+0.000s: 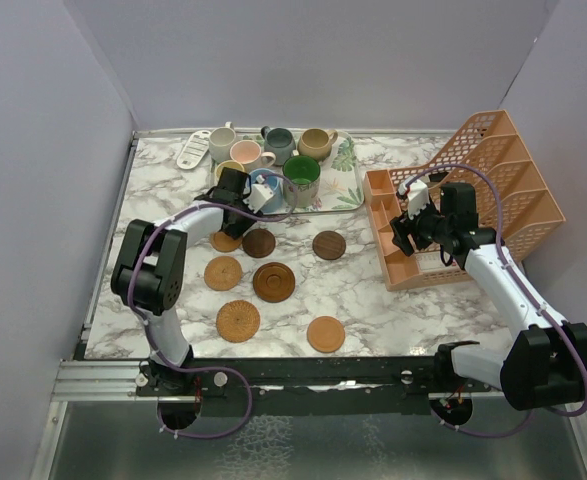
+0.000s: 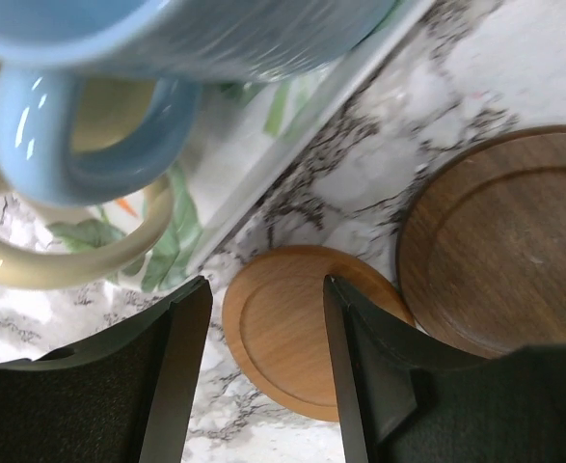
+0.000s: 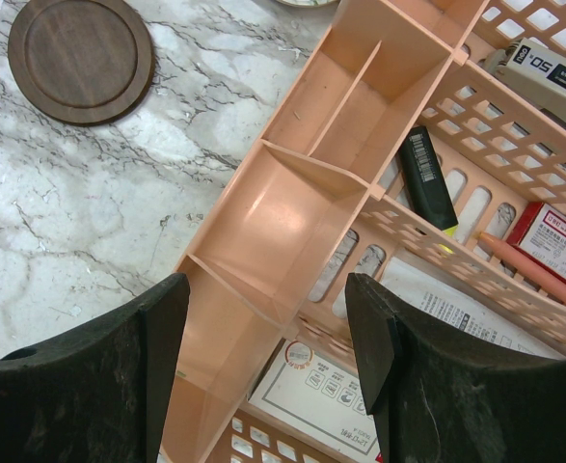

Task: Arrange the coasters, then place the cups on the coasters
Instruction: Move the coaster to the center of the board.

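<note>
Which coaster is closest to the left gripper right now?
The light tan coaster directly under the left gripper, at the edge of the tray; its darker brown neighbour sits aside.

- Seven coasters [image 1: 273, 282] spread on marble table [image 1: 373, 290], near side of leaf tray [image 1: 345, 188].
- Cups [image 1: 278, 143] bunched on tray (yellow one mostly hidden).
- Left gripper [image 1: 235, 222] at tray's near edge, partly covering one tan coaster.
- Right gripper [image 1: 405, 238] over orange rack [image 1: 498, 170].

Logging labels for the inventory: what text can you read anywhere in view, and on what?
"50": on the pale box in the orange rack.
Red box: label too small to read.
Black marker: barcode, digits unreadable.
White card behind the mesh: print too small.
</note>
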You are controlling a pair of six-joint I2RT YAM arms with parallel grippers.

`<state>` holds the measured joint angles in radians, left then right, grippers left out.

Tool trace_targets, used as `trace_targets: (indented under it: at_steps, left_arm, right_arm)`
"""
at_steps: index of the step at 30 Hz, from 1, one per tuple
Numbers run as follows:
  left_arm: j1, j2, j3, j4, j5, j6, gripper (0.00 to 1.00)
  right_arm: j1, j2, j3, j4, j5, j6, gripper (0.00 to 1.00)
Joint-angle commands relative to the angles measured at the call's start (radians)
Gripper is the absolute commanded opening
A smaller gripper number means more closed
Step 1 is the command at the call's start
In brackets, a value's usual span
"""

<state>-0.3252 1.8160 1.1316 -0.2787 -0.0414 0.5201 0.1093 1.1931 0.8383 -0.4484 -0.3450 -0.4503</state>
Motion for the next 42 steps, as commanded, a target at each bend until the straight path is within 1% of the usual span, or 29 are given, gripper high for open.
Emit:
trace_targets:
  at_steps: [1,13,18,21,33,42]
  left_arm:
    - [-0.065,0.070,-0.025,-0.097,0.088,-0.043,0.54]
    - [-0.209,0.131,0.056,-0.126,0.101,-0.064,0.54]
    - [-0.248,0.131,0.067,-0.140,0.157,-0.083,0.54]
    - [-0.268,0.134,0.074,-0.146,0.152,-0.092,0.54]
    - [-0.262,0.141,0.064,-0.134,0.007,-0.100,0.54]
    - [-0.195,0.082,0.010,-0.164,0.002,-0.078,0.54]
  right_arm:
    - [-0.005,-0.003,-0.007,0.012,0.012,-0.010,0.67]
    - [-0.005,-0.006,-0.008,0.012,0.016,-0.010,0.67]
    - [-0.005,-0.006,-0.008,0.012,0.015,-0.010,0.67]
    - [-0.005,-0.009,-0.008,0.013,0.018,-0.009,0.67]
    - [-0.007,-0.007,-0.006,0.011,0.012,-0.009,0.67]
    - [-0.006,-0.008,-0.008,0.013,0.012,-0.011,0.67]
